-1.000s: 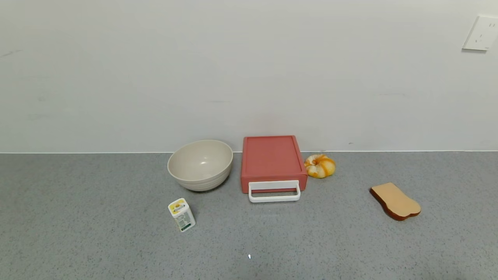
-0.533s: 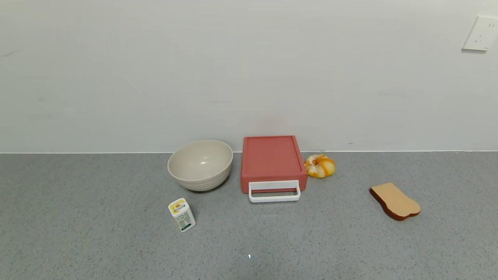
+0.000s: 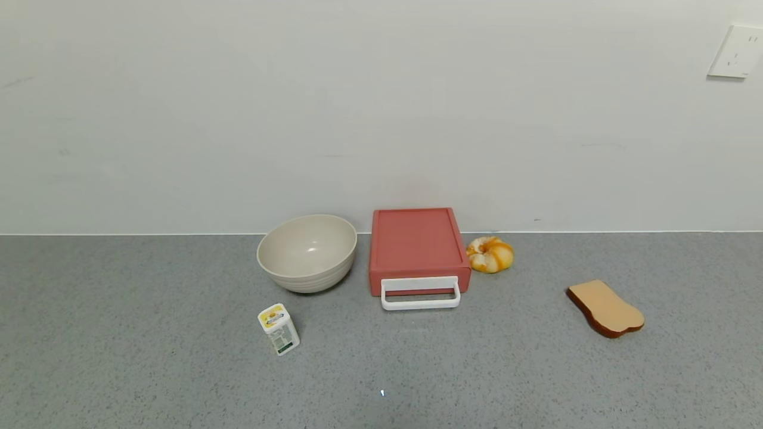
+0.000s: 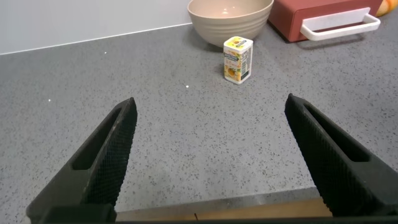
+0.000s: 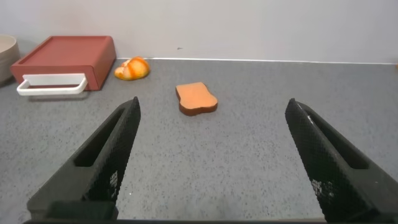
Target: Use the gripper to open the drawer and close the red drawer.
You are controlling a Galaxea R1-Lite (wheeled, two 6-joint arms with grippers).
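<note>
The salmon-red drawer stands shut against the back wall at mid-table, its white loop handle facing me. It also shows in the left wrist view and the right wrist view. Neither arm shows in the head view. My left gripper is open and empty, well above the near table edge, far from the drawer. My right gripper is open and empty, also near the front edge.
A beige bowl stands left of the drawer, a small yellow-white carton in front of it. A yellow-orange bun lies right of the drawer, a toast slice farther right. A wall socket is at upper right.
</note>
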